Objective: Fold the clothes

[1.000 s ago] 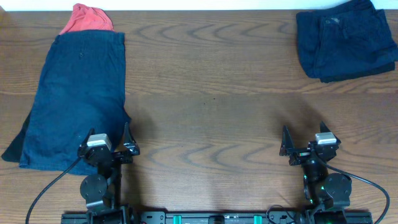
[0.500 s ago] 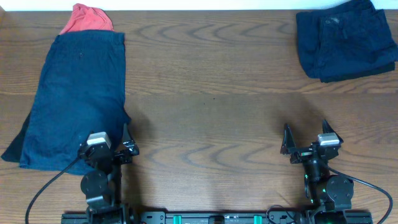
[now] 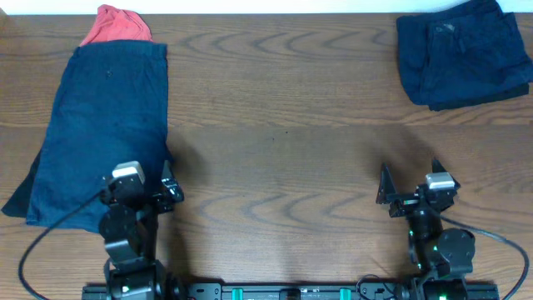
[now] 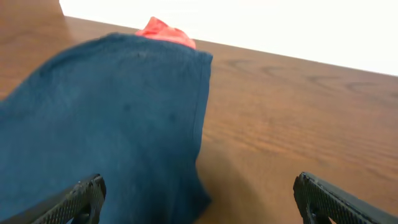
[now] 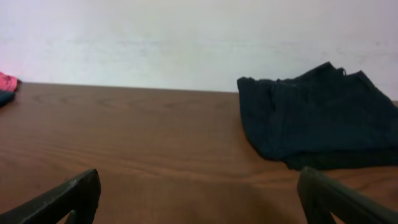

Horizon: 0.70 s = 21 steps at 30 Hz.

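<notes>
Right, starting at the left: the large dark navy blue fabric garment [image 3: 104, 125], shorts by the look of it, lies spread flat on the brown wooden table [image 3: 283, 125], and I place everything else from it. Its long axis runs from my near side to the far side, leaning a little so that the near end drifts leftward. The far end is a straight edge, and a bunched red cloth garment [image 3: 117, 25] touches it there; I cannot tell whether it sits beyond that edge or partly under it.

At the garment's near right corner hangs the left gripper [image 3: 140, 187], fingers spread wide with nothing held. From the left wrist camera, the garment's right edge runs straight away from me between the two fingers, with cloth below the left one and bare wood below the right. I judge this arm the one to start with: the corner lies just beneath it and slightly to its left, and the long axis points straight ahead of the fingers.

Well to the right of the garment, across open wood, sits the right gripper [image 3: 410, 190], its fingers also wide apart and empty. Farther right again, level with the garment's far end, lies a folded dark navy blue bundle of cloth [image 3: 462, 54], ahead of that gripper and well apart from it.
</notes>
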Each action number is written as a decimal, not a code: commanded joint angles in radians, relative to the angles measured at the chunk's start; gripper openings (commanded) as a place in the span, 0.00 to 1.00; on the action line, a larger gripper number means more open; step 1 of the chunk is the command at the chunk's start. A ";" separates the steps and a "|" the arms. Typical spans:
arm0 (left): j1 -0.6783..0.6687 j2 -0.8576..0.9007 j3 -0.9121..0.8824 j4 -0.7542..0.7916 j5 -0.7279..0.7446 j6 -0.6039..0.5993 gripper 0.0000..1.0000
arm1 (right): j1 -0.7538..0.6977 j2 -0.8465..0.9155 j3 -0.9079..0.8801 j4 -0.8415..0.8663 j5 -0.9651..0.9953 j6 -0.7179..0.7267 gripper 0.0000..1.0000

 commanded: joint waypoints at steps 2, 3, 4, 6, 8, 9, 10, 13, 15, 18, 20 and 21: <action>-0.002 0.078 0.087 -0.014 -0.001 0.017 0.98 | -0.008 0.113 0.103 0.004 0.011 0.010 0.99; -0.002 0.099 0.108 -0.031 -0.001 0.017 0.98 | -0.008 0.159 0.130 0.003 0.011 0.010 0.99; -0.002 0.121 0.131 -0.058 -0.001 0.017 0.98 | -0.008 0.196 0.152 0.003 0.010 0.010 0.99; -0.002 0.163 0.177 -0.115 -0.001 0.017 0.98 | -0.008 0.291 0.209 0.003 -0.003 0.009 0.99; -0.002 0.208 0.224 -0.172 -0.001 0.016 0.98 | -0.008 0.380 0.266 0.003 -0.027 0.009 0.99; -0.002 0.230 0.246 -0.198 0.000 0.016 0.98 | -0.008 0.433 0.304 0.003 -0.045 0.008 0.99; -0.002 0.257 0.275 -0.227 0.000 0.016 0.98 | -0.008 0.489 0.344 0.003 -0.069 0.003 0.99; -0.002 0.330 0.356 -0.301 0.036 0.016 0.98 | -0.008 0.647 0.469 -0.002 -0.153 -0.002 0.99; -0.002 0.388 0.421 -0.359 0.050 0.017 0.98 | -0.008 0.756 0.568 -0.023 -0.216 -0.002 0.99; -0.002 0.489 0.520 -0.425 0.082 0.017 0.98 | -0.008 0.934 0.742 -0.114 -0.286 -0.002 0.99; -0.001 0.570 0.594 -0.471 0.112 0.017 0.98 | -0.008 1.041 0.848 -0.183 -0.321 -0.031 0.99; -0.001 0.621 0.639 -0.502 0.122 0.017 0.98 | -0.008 1.093 0.904 -0.220 -0.338 -0.046 0.99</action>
